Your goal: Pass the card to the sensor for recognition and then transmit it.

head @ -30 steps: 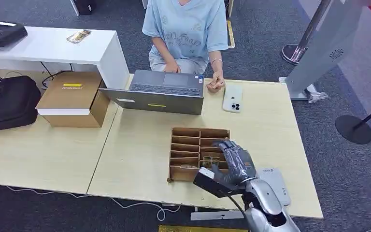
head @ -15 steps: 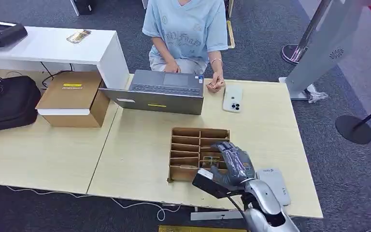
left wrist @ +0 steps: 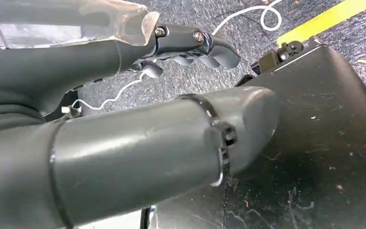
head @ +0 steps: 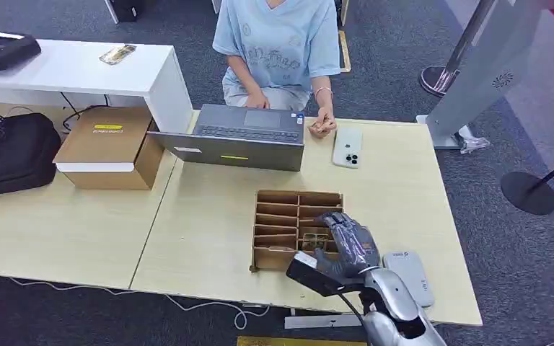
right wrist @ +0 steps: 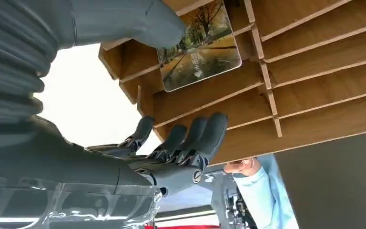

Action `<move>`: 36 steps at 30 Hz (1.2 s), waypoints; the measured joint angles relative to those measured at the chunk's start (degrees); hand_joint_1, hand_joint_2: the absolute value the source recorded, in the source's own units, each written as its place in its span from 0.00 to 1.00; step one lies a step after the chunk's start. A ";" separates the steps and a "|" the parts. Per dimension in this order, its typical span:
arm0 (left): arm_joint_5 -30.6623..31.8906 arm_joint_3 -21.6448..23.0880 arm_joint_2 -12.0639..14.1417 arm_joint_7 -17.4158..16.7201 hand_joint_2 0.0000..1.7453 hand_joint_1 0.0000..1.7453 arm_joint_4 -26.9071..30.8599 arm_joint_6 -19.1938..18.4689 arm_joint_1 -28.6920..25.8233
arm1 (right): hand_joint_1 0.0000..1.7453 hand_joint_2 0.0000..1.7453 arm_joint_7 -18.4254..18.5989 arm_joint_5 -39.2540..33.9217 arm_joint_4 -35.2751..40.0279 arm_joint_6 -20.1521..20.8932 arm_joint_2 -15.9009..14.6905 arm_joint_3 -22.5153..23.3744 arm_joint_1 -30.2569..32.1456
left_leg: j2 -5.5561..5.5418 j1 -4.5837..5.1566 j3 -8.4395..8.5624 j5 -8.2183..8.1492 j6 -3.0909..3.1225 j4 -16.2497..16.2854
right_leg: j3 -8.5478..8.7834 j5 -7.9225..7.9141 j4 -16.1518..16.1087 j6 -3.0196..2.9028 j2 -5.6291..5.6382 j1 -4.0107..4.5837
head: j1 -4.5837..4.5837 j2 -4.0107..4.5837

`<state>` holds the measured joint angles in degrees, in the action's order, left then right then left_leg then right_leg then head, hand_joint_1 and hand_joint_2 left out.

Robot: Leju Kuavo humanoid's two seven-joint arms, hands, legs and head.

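Observation:
A card (right wrist: 200, 47) printed with an autumn tree scene stands in a slot of the brown slotted wooden box (right wrist: 314, 90). In the head view the box (head: 297, 195) lies on the table's near middle, and the card (head: 313, 238) peeks out beside my right hand (head: 350, 245). That hand hovers over the box's near right slots. Its thumb (right wrist: 124, 21) lies close to the card's corner while its fingers (right wrist: 186, 143) are spread apart from the card, holding nothing. A grey sensor pad (head: 410, 275) lies right of the box. My left hand (left wrist: 171, 138) hangs over the floor, holding nothing.
A person in a light blue shirt (head: 278, 43) sits across the wooden table (head: 209, 216) behind an open laptop (head: 238, 140), with a white phone (head: 347, 147) beside it. A cardboard box (head: 108, 148) and a black bag (head: 11, 151) sit at the left.
My right hand has stayed in place over the box's right slots. The person's hand by the phone shifted slightly.

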<state>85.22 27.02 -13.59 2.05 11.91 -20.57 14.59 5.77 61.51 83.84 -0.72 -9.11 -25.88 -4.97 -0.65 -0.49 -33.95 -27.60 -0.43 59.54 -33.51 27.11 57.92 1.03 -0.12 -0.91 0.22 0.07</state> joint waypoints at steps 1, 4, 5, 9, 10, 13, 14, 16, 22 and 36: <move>0.00 0.00 0.00 0.02 0.00 0.00 0.00 0.00 0.00 | 0.38 1.00 0.00 0.00 0.00 0.04 0.00 0.00 0.00 | 0.00 0.00 0.00 0.00 0.00 0.00 | 0.00 0.00 0.00 0.00 0.00 0.00 | 0.00 0.00; 0.11 0.02 0.00 0.11 0.00 0.00 0.00 0.00 0.00 | 0.39 1.00 0.07 0.22 0.00 0.13 0.00 0.00 -0.02 | 0.00 0.00 0.00 0.00 0.00 0.00 | 0.00 0.00 0.00 0.00 0.00 0.00 | -0.02 0.00; 0.15 0.02 0.00 0.17 0.00 0.00 0.00 0.00 0.00 | 0.39 1.00 0.11 0.33 0.00 0.13 0.00 0.00 -0.03 | 0.00 0.00 0.00 0.00 0.00 0.00 | 0.00 0.00 0.00 0.00 0.00 0.00 | 0.00 0.00; 0.15 0.24 0.02 0.20 0.00 0.00 0.00 -0.02 0.00 | 0.40 1.00 0.17 0.83 0.00 0.31 0.00 0.00 -0.08 | 0.00 0.00 0.00 0.00 0.00 0.00 | 0.00 0.00 0.00 0.00 0.00 0.00 | -0.02 0.00; 0.15 0.33 0.02 0.20 0.00 0.00 0.00 -0.02 0.01 | 0.42 1.00 0.17 0.83 0.00 0.37 0.00 0.00 -0.14 | 0.00 0.00 0.00 0.00 0.00 0.00 | 0.00 0.00 0.00 0.00 0.00 0.00 | 0.00 0.00; 0.15 0.42 0.02 0.17 0.00 0.00 0.00 -0.18 0.02 | 0.43 1.00 0.24 0.83 -0.02 0.70 0.00 0.00 -0.55 | 0.00 0.00 0.00 0.00 0.00 0.00 | 0.00 0.00 0.00 0.00 0.00 0.00 | 0.00 0.00; 0.15 0.48 0.02 0.17 0.00 0.00 0.00 -0.22 0.02 | 0.42 1.00 0.24 0.83 -0.02 0.72 0.00 0.00 -0.69 | 0.00 0.00 0.00 0.00 0.00 0.00 | 0.00 0.00 0.00 0.00 0.00 0.00 | -0.02 0.00; 0.15 0.74 0.02 0.17 0.00 0.00 0.00 -0.26 0.03 | 0.43 1.00 0.24 0.83 -0.15 0.74 0.00 0.00 -0.91 | 0.00 0.00 0.00 0.00 0.00 0.00 | 0.00 0.00 0.00 0.00 0.00 0.00 | -0.02 0.00; 0.17 0.85 0.02 0.17 0.00 0.00 0.00 -0.28 0.03 | 0.45 1.00 0.24 0.83 -0.22 0.74 0.00 0.00 -1.03 | 0.00 0.00 0.00 0.00 0.00 0.00 | 0.00 0.00 0.00 0.00 0.00 0.00 | 0.00 0.00; 0.31 1.07 0.02 0.17 0.00 0.00 0.00 -0.44 0.11 | 0.38 1.00 0.26 0.61 -1.05 1.18 0.24 0.00 -2.21 | 0.00 0.00 0.00 0.00 0.00 0.00 | 0.00 0.00 0.00 0.00 0.00 0.00 | 0.00 0.00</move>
<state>85.53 28.09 -13.57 2.23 11.91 -21.00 14.70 6.03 62.12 82.79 0.46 -8.87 -25.88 -7.18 -0.66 -0.49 -33.95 -27.60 -0.43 59.54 -33.51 27.11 57.92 1.03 -0.12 -0.91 0.22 0.07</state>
